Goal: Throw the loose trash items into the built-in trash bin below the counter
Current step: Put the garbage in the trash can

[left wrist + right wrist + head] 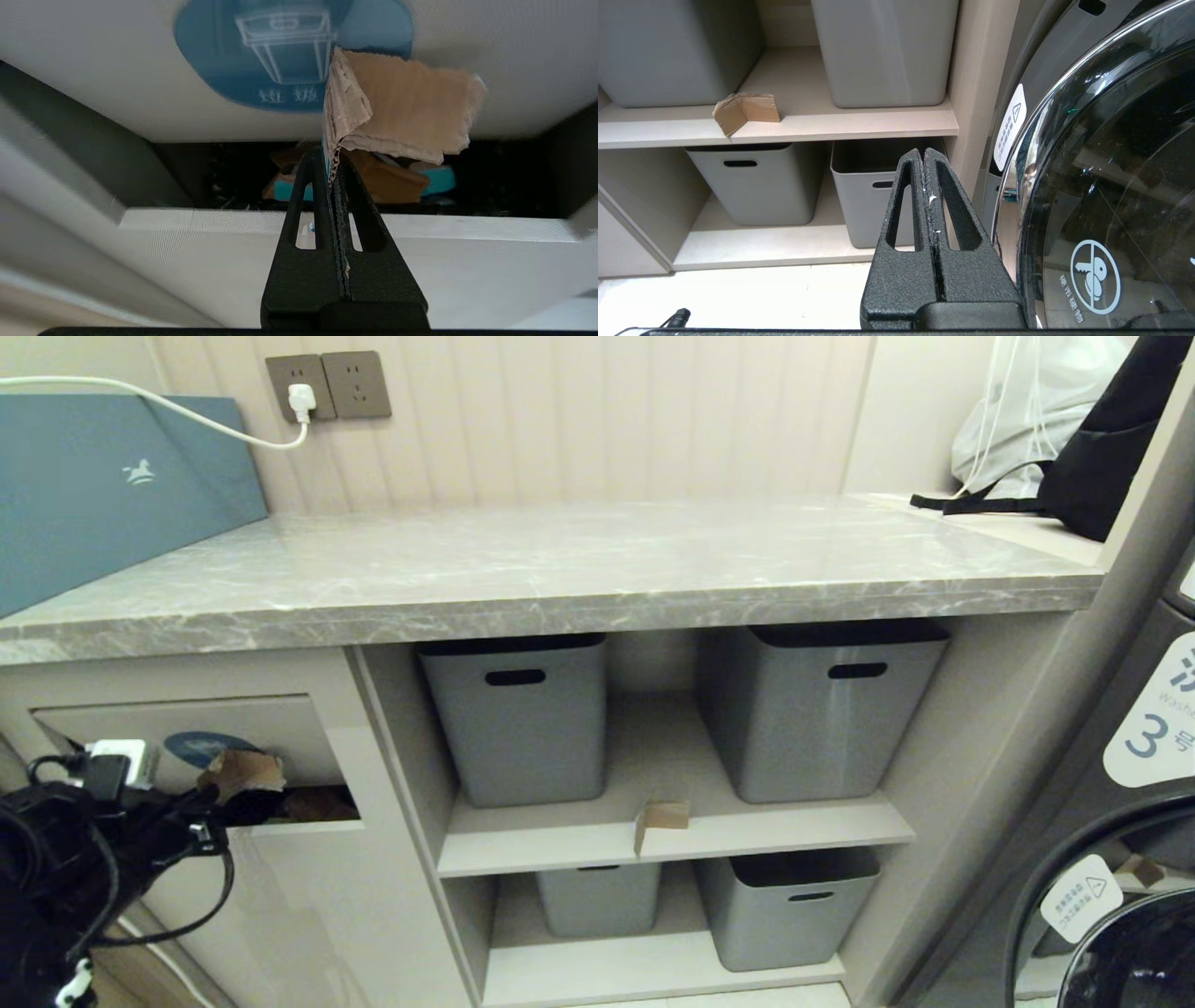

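Left gripper [332, 161]: clenched on a brown cardboard scrap [402, 109], jaws pressed together on its torn edge. In head view it is at 8 o'clock, right at the mouth of the bin.
Held scrap: folded, it hangs in front of the flap, just under the blue oval sticker [280, 51], above the dark gap.
Trash bin flap [187, 733]: beige panel in the cabinet front under the counter [560, 569], pushed inward; a dark slot is open at its lower edge.
Bin inside: dark. Brown cardboard pieces [392, 179] and sth. teal lie in it; more I cannot make out.
Second scrap [661, 819]: bent piece standing on the front edge of the middle shelf [672, 840], between the two upper grey tubs, approx. centre of head view, touching neither.
Grey tubs [523, 719]: four, two on the upper shelf, two below. Contents hidden by their walls; only dark rims are seen.
Right gripper [924, 175]: empty, fingers shut tight, low in front of the lower shelf, beside the washing machine door [1111, 186]. Not in head view.
Counter top: no scraps on it; blue board [103, 485] at 10 o'clock, black bag [1092, 467] at 2 o'clock, both cut off by the frame.
Third scrap: not visible as a separate piece.
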`<state>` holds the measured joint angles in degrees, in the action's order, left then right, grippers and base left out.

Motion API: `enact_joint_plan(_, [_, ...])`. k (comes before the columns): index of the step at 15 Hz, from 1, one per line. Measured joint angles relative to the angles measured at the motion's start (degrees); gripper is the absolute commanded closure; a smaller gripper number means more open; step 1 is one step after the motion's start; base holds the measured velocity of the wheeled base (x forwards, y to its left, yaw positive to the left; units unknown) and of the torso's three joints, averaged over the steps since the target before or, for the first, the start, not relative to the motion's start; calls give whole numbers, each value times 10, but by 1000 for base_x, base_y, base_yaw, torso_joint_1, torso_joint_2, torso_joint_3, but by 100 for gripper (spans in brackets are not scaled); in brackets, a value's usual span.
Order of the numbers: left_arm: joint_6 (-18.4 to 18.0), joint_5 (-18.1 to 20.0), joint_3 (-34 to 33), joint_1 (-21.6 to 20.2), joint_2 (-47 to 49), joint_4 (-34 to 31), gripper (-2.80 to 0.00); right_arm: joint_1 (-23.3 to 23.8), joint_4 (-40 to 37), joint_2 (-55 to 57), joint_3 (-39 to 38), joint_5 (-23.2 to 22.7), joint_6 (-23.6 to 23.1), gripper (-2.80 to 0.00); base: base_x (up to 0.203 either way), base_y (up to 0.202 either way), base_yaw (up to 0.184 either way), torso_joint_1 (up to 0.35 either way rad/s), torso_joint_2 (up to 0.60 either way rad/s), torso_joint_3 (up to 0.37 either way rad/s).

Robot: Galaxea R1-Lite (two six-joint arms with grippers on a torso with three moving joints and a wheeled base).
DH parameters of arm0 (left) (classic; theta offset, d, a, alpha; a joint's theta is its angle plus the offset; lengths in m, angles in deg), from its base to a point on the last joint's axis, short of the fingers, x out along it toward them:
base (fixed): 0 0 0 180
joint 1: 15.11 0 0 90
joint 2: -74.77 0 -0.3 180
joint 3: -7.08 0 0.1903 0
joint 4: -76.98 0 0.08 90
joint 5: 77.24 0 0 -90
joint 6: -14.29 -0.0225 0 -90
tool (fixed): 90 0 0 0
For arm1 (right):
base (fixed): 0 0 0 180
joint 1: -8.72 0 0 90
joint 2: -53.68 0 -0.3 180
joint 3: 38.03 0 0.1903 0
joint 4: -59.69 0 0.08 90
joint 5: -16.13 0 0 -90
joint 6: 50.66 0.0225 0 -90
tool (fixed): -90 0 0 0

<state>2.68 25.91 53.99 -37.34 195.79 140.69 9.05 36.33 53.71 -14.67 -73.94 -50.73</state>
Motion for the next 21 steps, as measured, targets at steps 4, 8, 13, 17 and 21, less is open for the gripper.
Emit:
enact_joint_plan(4, [-7, 7, 53, 2, 45, 1, 0, 0, 0, 0, 0, 0, 0, 0, 0, 0, 0, 0, 0, 0])
enact_joint_plan(8, [-9, 6, 119, 10, 88, 1, 0, 0, 0, 0, 0, 0, 0, 0, 0, 0, 0, 0, 0, 0])
enact_joint_plan(13, [-7, 4, 163, 26, 121, 1, 0, 0, 0, 0, 0, 0, 0, 0, 0, 0, 0, 0, 0, 0])
enact_joint_plan(17, [-8, 4, 174, 31, 131, 1, -280, 0, 0, 0, 0, 0, 0, 0, 0, 0, 0, 0, 0, 0])
enact_joint_plan(21, [-11, 4, 177, 31, 132, 2, -280, 0, 0, 0, 0, 0, 0, 0, 0, 0, 0, 0, 0, 0])
